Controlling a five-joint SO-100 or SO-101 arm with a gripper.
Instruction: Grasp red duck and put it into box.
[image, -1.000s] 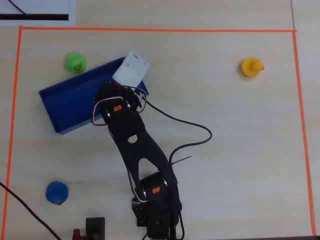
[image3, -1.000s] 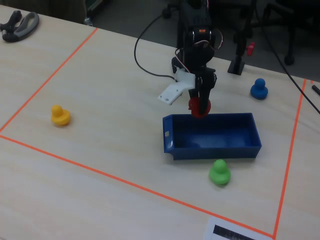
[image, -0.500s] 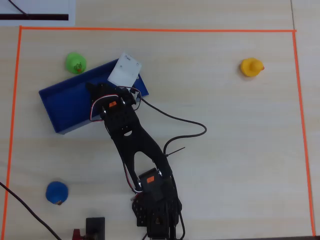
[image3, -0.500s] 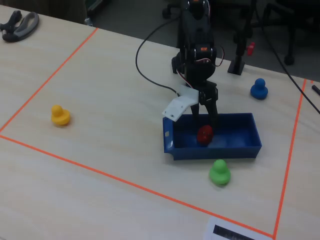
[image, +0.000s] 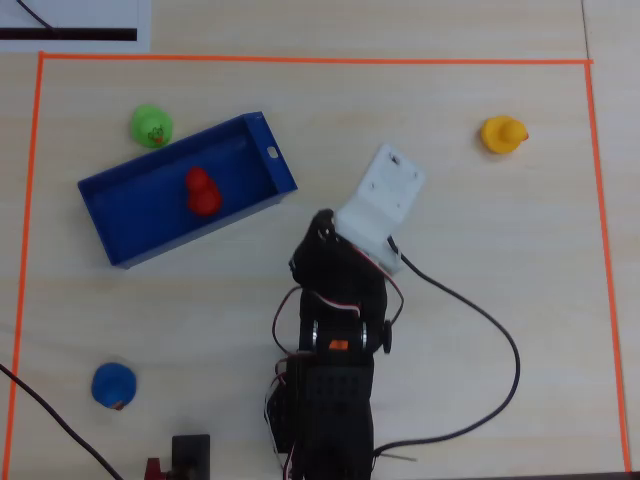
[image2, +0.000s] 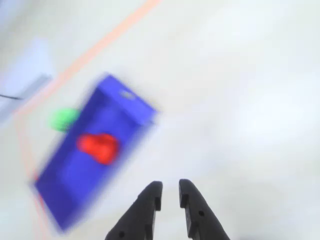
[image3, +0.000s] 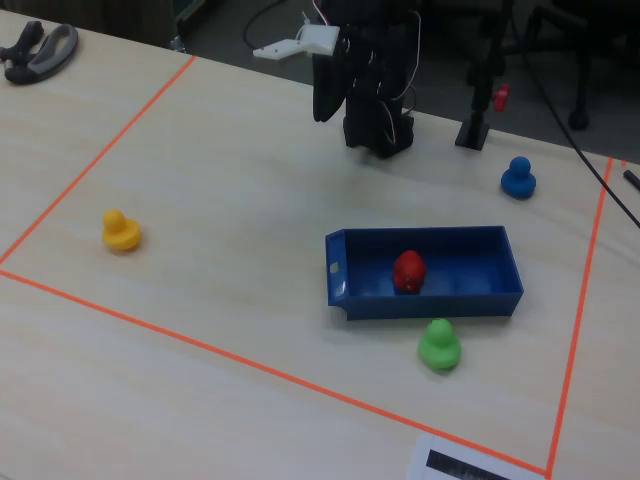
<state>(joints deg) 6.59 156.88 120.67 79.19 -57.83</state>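
The red duck (image: 203, 190) lies inside the blue box (image: 140, 200), near its middle. It also shows blurred in the wrist view (image2: 98, 146) and sharp in the fixed view (image3: 408, 271). The box (image3: 430, 300) has a white mark on one short end. In the wrist view the box (image2: 115, 115) is up and left of my gripper (image2: 170, 185). The gripper's black fingers stand a narrow gap apart with nothing between them. It is raised and well clear of the box. In the overhead view the fingers show left of the white wrist mount (image: 385, 195).
A green duck (image: 151, 126) sits just outside the box's long wall. A yellow duck (image: 502, 133) is at the far right and a blue duck (image: 113, 385) at the lower left. Orange tape (image: 300, 59) frames the work area. A black cable (image: 505, 345) loops right of the arm.
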